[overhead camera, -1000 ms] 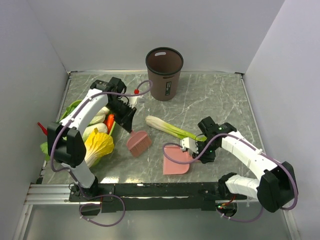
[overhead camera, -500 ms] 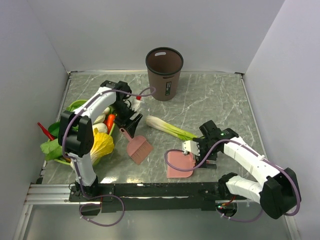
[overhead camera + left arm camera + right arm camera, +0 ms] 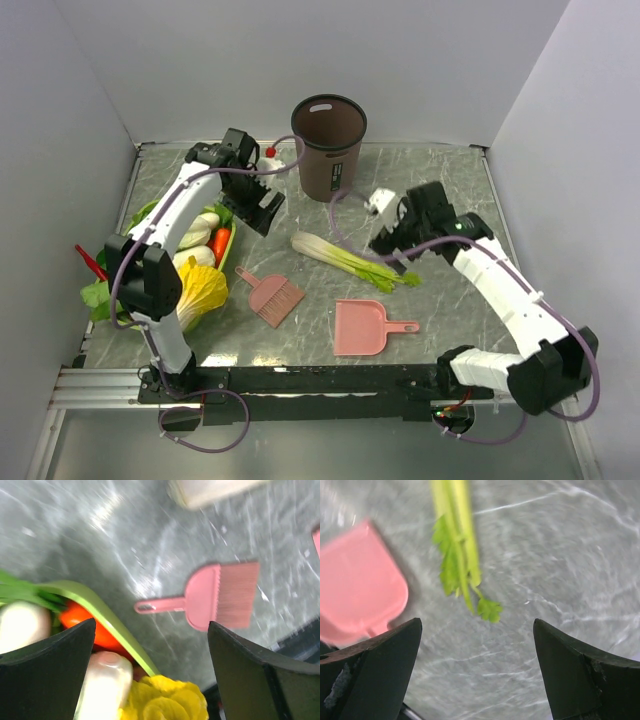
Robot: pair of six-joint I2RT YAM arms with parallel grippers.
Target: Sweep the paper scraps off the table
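Although the task calls for sweeping, neither tool is held in the overhead view: the pink brush [image 3: 272,297] and the pink dustpan [image 3: 360,327] both lie flat on the counter [image 3: 450,180] near its front edge, the brush nearer the left arm and the pan nearer the right, which I judge suits one tool per arm; the left claw [image 3: 262,210] hangs wide and empty above the green basket [image 3: 150,212] of vegetables, and the right claw [image 3: 388,243] hangs wide and empty over the leafy end of the leek-like stalk [image 3: 345,258]; the brown bin [image 3: 328,147] stands upright and open at the back, likely there to take the sweepings; no loose paper scraps can be made out from here. From the left wrist, the left claw [image 3: 151,630] shows its jaws far apart with nothing between them, looking down past the basket rim [image 3: 100,605], a carrot [image 3: 85,625] and the yellow cabbage [image 3: 165,702] to the brush [image 3: 220,597], handle pointing toward the basket. From the right wrist, the right claw [image 3: 477,630] is equally wide and empty; below it lie the stalk [image 3: 452,540] and a corner of the dustpan [image 3: 360,585]; the only ragged green is at the stalk's tip, so whether any scrap lies loose there I cannot tell.
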